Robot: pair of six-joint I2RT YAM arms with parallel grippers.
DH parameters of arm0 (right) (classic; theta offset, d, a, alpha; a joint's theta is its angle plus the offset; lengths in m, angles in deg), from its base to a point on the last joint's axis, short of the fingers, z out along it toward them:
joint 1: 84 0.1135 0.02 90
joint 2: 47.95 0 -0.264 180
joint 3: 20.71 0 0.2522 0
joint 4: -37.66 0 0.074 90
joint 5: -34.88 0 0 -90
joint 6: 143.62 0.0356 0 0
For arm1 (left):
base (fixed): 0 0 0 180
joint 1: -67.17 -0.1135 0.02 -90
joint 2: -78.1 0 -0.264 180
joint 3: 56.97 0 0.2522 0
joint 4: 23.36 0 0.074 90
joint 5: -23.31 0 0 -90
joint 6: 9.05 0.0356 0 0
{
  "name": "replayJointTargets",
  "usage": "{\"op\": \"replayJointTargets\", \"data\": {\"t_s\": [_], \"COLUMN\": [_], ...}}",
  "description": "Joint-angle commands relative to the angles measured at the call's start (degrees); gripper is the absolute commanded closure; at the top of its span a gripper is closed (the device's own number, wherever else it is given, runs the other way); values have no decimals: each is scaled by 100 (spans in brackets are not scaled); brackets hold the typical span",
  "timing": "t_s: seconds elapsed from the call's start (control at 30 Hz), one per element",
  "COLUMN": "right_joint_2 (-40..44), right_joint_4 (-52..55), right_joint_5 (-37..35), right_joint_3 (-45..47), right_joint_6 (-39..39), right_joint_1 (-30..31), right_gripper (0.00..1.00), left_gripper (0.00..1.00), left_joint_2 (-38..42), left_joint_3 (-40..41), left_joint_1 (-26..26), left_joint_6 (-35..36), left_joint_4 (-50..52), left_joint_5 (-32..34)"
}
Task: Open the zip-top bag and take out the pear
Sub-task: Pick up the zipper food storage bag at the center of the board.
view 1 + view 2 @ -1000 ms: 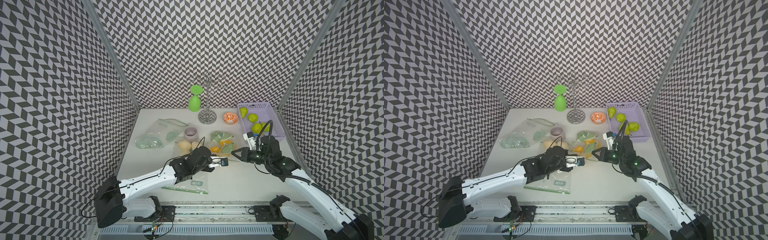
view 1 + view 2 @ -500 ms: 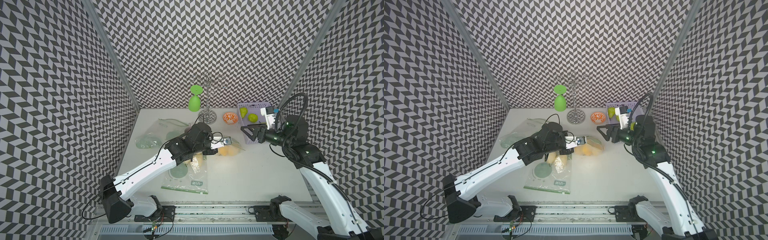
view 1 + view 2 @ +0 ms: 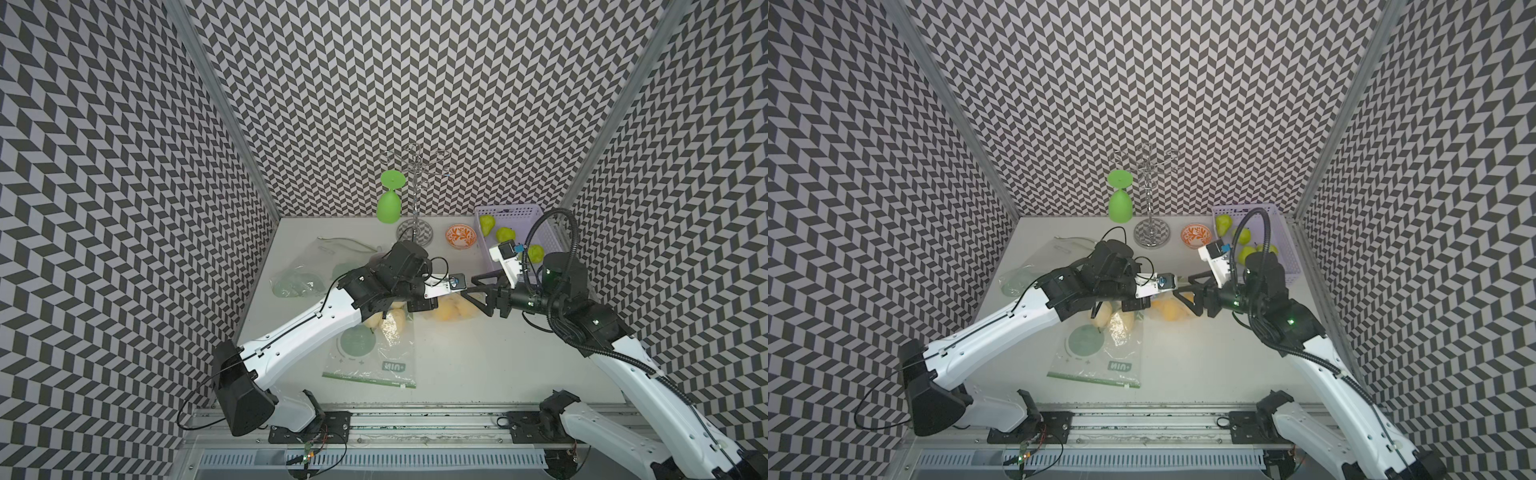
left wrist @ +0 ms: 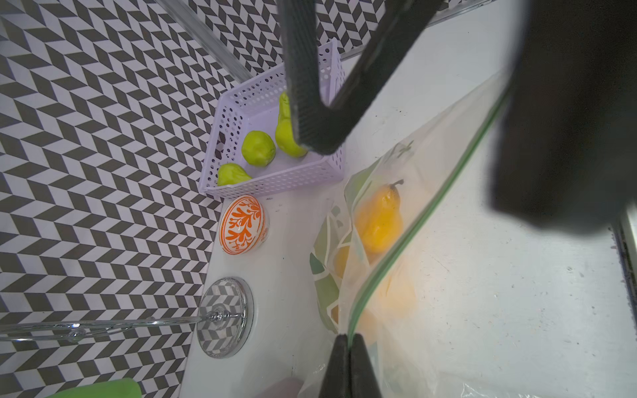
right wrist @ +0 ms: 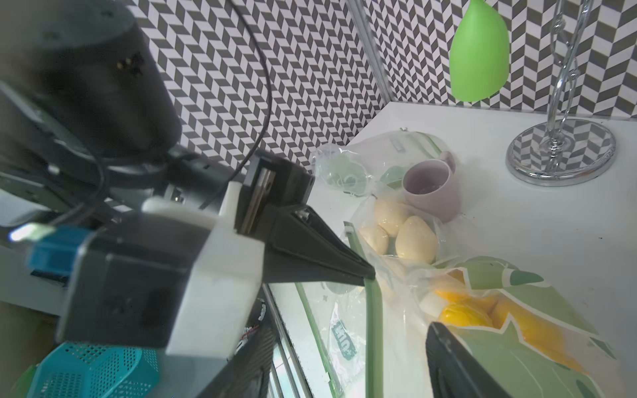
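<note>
1. The left end effector [image 4: 349, 339], clamped on the bag's [image 4: 389, 310] zip strip [image 4: 424, 220], should hold firm.
2. The right end effector [image 3: 473, 286], wide open and empty, should pinch the facing lip.
3. The pear [image 4: 379, 217] lies inside, just beyond both.

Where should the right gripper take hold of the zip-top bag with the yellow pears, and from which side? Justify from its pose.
Probably the green zip strip, just beyond where the shut left gripper pinches it. The open right gripper can come from its own side, jaws straddling the edge: the zip-top bag is held up by that pinch, so the strip stands up thin.
</note>
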Motion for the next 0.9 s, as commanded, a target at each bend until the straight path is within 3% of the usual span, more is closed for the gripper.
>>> {"op": "replayJointTargets", "data": {"t_s": [0.0,0.17,0.6,0.67,0.87], "right_joint_2": [277,525,-72,-77,-110], "right_joint_4": [-149,-312,-181,-222,-182], "right_joint_5": [-203,-221,-1239,-1365,-1832], "right_joint_3": [142,415,276,276,230], "right_joint_6": [-250,-257,-617,-594,-545], "right_joint_1": [71,171,978,989,986], "right_gripper": [30,29,32,40,79], "left_gripper": [100,100,100,100,100], "left_joint_2": [-22,-68,-165,-143,-82], "left_joint_3": [-195,-242,-406,-398,-372], "left_joint_1": [-53,-49,-54,-53,-84], "left_joint_6": [-84,-89,-150,-154,-137], "left_joint_4": [102,134,269,278,295], "left_joint_5": [-171,-227,-351,-370,-470]}}
